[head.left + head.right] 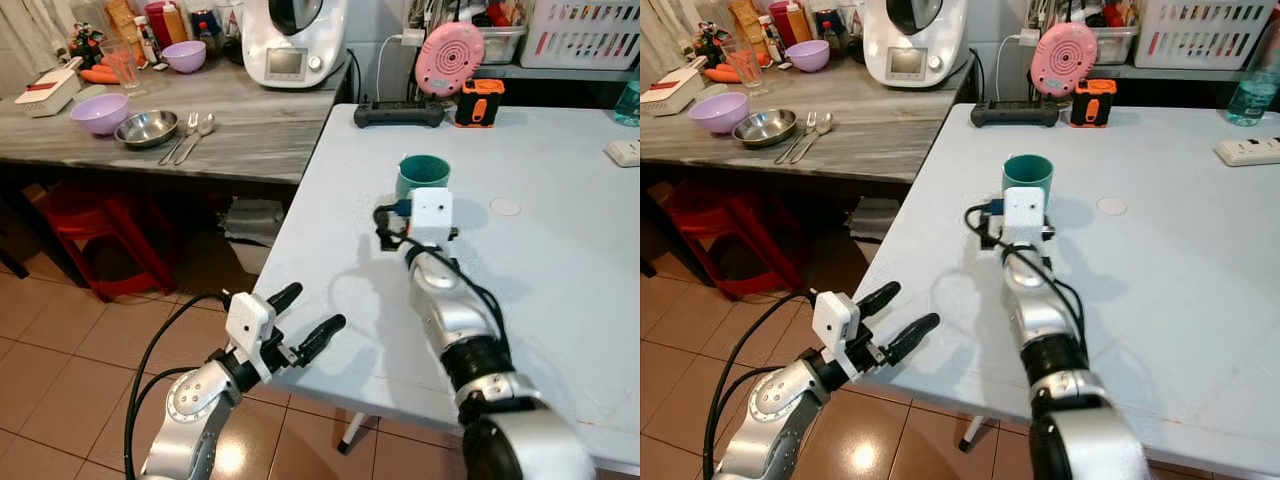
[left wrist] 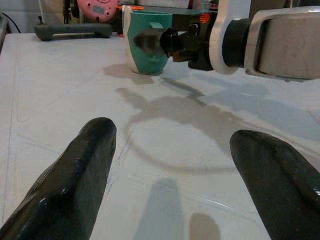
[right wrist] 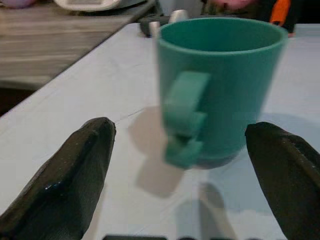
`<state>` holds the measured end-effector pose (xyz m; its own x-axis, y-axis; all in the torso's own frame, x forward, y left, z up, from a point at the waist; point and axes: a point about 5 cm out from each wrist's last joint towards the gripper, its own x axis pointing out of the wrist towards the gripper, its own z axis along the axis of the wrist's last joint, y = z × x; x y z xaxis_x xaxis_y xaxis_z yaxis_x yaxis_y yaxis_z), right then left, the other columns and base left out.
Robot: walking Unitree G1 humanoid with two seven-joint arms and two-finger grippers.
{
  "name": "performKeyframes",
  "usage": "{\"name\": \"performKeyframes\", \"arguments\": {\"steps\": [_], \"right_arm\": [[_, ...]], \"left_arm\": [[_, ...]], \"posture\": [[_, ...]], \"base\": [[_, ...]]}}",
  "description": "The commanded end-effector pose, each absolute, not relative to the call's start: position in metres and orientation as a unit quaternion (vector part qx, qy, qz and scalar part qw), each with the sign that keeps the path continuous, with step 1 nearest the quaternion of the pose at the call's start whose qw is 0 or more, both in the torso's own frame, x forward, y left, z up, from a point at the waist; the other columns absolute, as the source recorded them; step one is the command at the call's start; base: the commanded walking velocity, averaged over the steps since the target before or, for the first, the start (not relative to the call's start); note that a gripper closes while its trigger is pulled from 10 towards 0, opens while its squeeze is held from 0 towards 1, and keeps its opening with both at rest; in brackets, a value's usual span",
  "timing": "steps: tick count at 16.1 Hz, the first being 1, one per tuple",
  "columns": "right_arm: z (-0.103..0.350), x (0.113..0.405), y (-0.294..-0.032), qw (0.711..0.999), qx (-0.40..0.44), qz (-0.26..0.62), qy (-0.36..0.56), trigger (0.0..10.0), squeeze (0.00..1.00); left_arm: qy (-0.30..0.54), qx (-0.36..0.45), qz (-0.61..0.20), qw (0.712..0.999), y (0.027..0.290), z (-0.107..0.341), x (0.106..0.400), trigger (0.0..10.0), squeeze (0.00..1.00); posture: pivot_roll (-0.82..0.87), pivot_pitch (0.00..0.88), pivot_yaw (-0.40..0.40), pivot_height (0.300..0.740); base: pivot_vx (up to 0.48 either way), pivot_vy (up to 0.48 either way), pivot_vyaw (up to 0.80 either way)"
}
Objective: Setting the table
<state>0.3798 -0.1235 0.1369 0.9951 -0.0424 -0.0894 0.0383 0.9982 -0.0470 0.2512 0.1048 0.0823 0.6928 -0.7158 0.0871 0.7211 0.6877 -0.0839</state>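
Two head views: right gripper (image 1: 405,200) is reaching over the white counter (image 1: 560,270) toward a green mug (image 1: 424,172), standing upright mid-counter. Left gripper (image 1: 305,318) is hovering at the counter's near edge, fingers wide, holding nothing.

Left wrist view: mug is sitting well ahead; right arm (image 2: 270,42) is crossing just beside it.

Right wrist view: fingers (image 3: 75,175) are spreading wide, flanking the mug without touching; handle (image 3: 185,117) is facing the camera. Advisable: be advancing until the body sits between the fingers, clear of the handle, before closing.

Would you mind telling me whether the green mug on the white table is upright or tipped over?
Upright: the mug stands on its base on the table, rim up, between the open right gripper's fingers.
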Motion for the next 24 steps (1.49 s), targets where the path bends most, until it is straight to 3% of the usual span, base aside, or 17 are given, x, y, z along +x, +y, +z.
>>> {"name": "performKeyframes", "arguments": {"steps": [1,6,18,19,20,24], "right_arm": [[0.141,0.383,-0.123,0.999,-0.022,-0.027,0.041,10.0,0.0],[0.138,0.385,-0.148,0.996,-0.032,-0.071,0.04,10.0,0.0],[0.152,0.394,-0.142,0.997,-0.063,-0.033,0.012,10.0,0.0],[0.154,0.395,-0.143,0.997,-0.071,-0.028,0.007,4.3,0.0],[0.156,0.395,-0.143,0.997,-0.077,-0.025,0.005,0.0,0.0],[0.157,0.398,-0.146,0.997,-0.078,-0.026,0.011,0.0,0.0]], "left_arm": [[-0.025,-0.051,-0.393,0.918,0.107,0.084,0.25,10.0,0.0],[-0.027,-0.05,-0.394,0.918,0.107,0.086,0.251,10.0,0.0],[-0.026,-0.058,-0.391,0.918,0.114,0.088,0.248,10.0,0.0],[-0.023,-0.055,-0.388,0.92,0.116,0.086,0.246,10.0,0.0],[-0.021,-0.054,-0.385,0.921,0.117,0.086,0.245,10.0,0.0],[-0.017,-0.058,-0.378,0.924,0.118,0.084,0.241,10.0,0.0]], "posture": [[0.0,0.057,0.079,0.74],[-0.01,0.057,0.088,0.74],[0.01,0.069,0.076,0.74],[0.02,0.075,0.072,0.74],[0.02,0.08,0.068,0.74],[0.03,0.096,0.06,0.74]], "base": [[0.0,0.0,0.0],[0.0,0.0,0.0],[0.0,0.0,0.0],[0.0,0.0,0.0],[0.0,0.0,0.0],[0.0,0.0,0.0]]}}
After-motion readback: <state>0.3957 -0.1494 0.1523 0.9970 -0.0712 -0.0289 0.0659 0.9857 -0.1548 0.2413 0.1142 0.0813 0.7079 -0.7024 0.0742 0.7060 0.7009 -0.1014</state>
